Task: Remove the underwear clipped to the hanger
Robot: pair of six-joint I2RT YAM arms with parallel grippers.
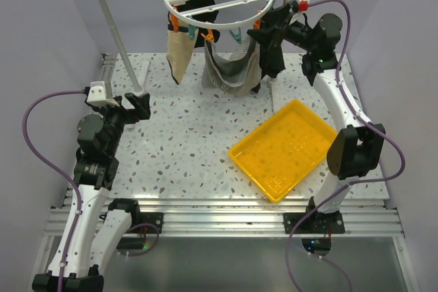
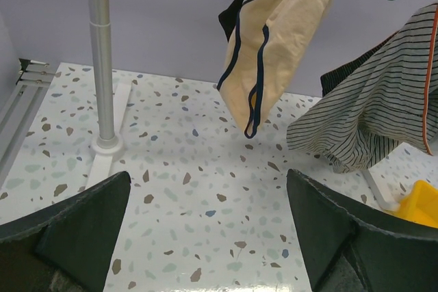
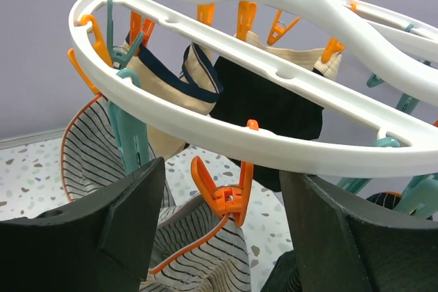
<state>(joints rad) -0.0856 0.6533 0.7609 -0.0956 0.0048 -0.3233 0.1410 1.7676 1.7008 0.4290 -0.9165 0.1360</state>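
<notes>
Right fingers [image 3: 102,237], apart, flank an orange peg [image 3: 226,196] on the hanger [image 3: 205,126] holding underwear [image 3: 274,111]; left fingers [image 2: 75,230] gape above the counter [image 2: 205,189]

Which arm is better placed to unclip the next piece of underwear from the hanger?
Right, likely. The right gripper is up at the hanger, an orange peg between its open jaws; the left gripper sits well above the table.

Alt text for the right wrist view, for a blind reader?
The dark fingers of the right end effector stand apart either side of an orange clothes peg hanging under a round white plastic drying ring. A beige garment, a black garment and a grey-and-white striped garment hang from the ring.
</notes>
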